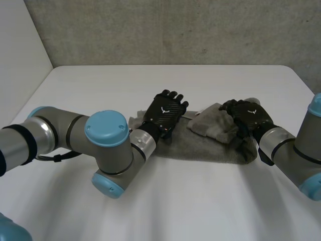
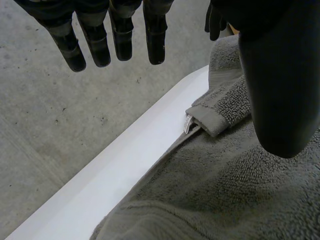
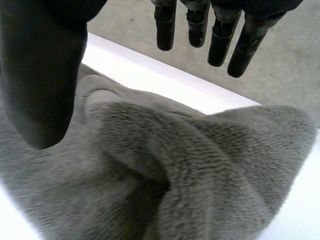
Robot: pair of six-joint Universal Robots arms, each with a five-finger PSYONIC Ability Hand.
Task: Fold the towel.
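A grey towel (image 1: 200, 148) lies crumpled across the middle of the white table (image 1: 175, 80). Its right part is bunched into a raised fold (image 1: 213, 123). My left hand (image 1: 164, 113) hovers over the towel's left end, fingers straight. In the left wrist view its fingers (image 2: 95, 45) and thumb (image 2: 275, 75) stand apart above the towel (image 2: 225, 190), holding nothing. My right hand (image 1: 248, 118) is at the right end, over the bunched fold. In its own view the thumb (image 3: 40, 75) and straight fingers (image 3: 220, 40) are spread over the heaped towel (image 3: 200, 170).
A turned-over hem with a small white label (image 2: 188, 123) lies at the towel's far edge. Bare table (image 2: 125, 165) runs beyond it to the far edge, with a grey concrete wall (image 1: 175, 30) behind. There is free room in front of the towel.
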